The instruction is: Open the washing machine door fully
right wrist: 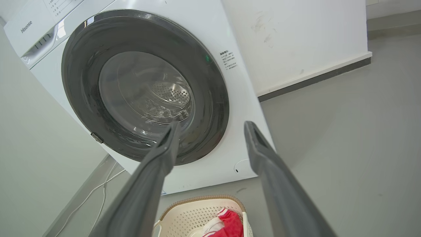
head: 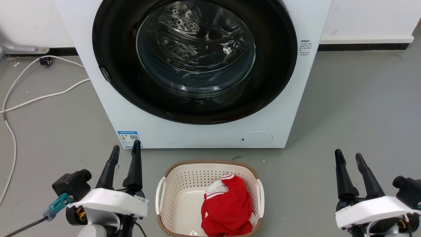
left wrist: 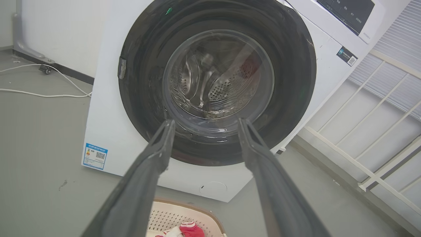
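Washing machine door [head: 194, 59] sat shut, flush in front of washing machine [head: 204, 135], straight ahead. My left jaws parted fully, empty, low by blue label [head: 129, 139]. Right jaws parted likewise, empty, well off to right. Judged door stiff and weighty, latch needing firm tug. Glossy rim likely slippery, glass bowl no place to grip. Small grey tab [head: 105, 74] on rim's left edge looked best hold.

Left gripper [left wrist: 205, 122]: fingers spread, holding nothing
Washing machine door [left wrist: 296, 82]: closed, straight ahead of fingertips
Basket [left wrist: 171, 215]: below, between fingers
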